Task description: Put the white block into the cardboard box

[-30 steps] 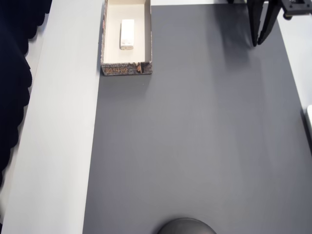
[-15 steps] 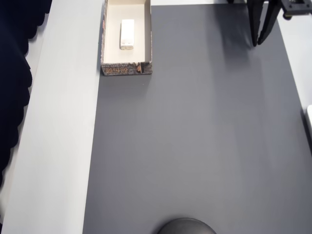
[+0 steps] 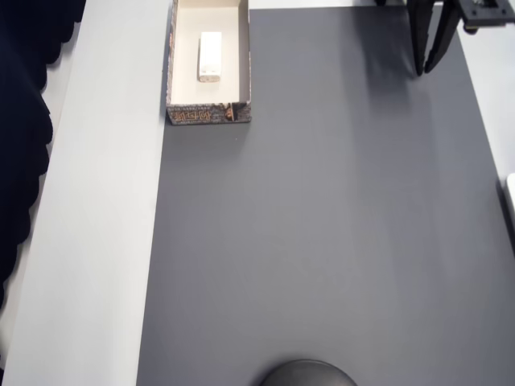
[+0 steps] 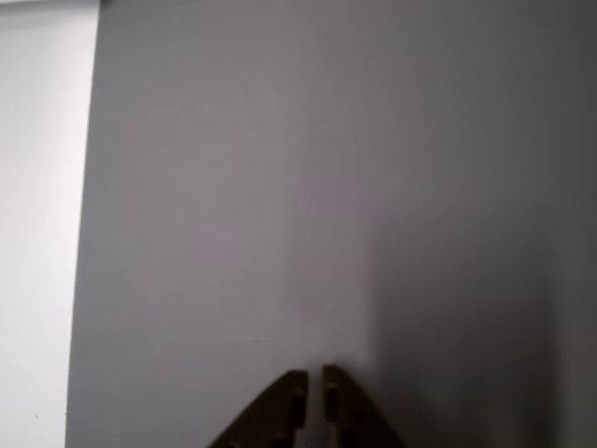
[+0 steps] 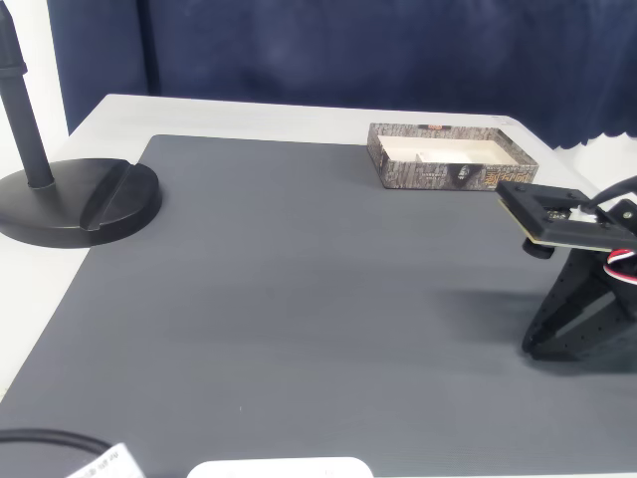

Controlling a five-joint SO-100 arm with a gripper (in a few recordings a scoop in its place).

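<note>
Block status: your white block (image 3: 210,56) already lies flat inside the cardboard box (image 3: 243,72), near the middle of its floor. Gripper (image 3: 427,71) sits well apart over the grey mat (image 3: 322,241), jaws nearly together with a thin gap in the wrist view, holding nothing. Placement looks done to me. Next you likely only need to park the arm clear; nothing left to grasp.

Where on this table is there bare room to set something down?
The grey mat is bare from the cardboard box across to the hand and down to the black stand base. Only the box is taken: the white block lies inside.
</note>
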